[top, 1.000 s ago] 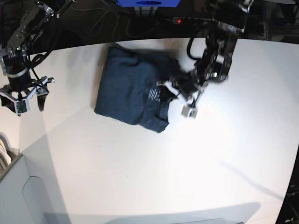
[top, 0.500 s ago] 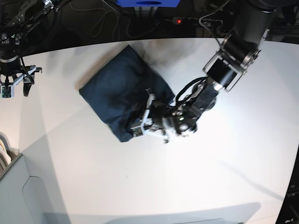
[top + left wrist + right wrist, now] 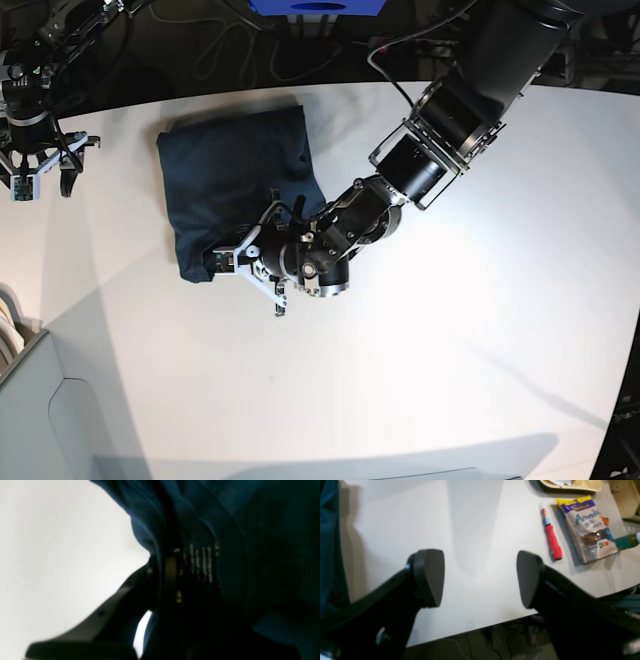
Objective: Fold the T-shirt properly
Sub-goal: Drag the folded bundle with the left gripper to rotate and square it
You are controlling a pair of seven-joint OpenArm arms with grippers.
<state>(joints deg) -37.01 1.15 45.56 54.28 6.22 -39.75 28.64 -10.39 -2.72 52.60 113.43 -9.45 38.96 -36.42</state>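
The dark navy T-shirt (image 3: pixel 235 185) lies folded into a compact rectangle at the back left of the white table (image 3: pixel 450 340). My left gripper (image 3: pixel 242 262) reaches across from the right and is shut on the shirt's near edge. In the left wrist view the T-shirt (image 3: pixel 250 542) fills the middle and right, the white collar label (image 3: pixel 201 562) shows, and the left gripper (image 3: pixel 170 580) pinches fabric, with one dark finger (image 3: pixel 120 602) visible. My right gripper (image 3: pixel 42 183) hangs open at the far left, apart from the shirt. Between its open fingers, the right gripper (image 3: pixel 480 577) holds nothing.
In the right wrist view a red-handled screwdriver (image 3: pixel 552 542), a snack bag (image 3: pixel 588 530), a green bottle (image 3: pixel 626 541) and a tray (image 3: pixel 570 485) lie near the table edge. A blue box (image 3: pixel 318 6) sits behind the table. A pale bin (image 3: pixel 40 420) stands at the lower left.
My left arm has dragged the folded shirt leftward across the table and turned it, still gripping it. The right gripper has moved back and stays open.
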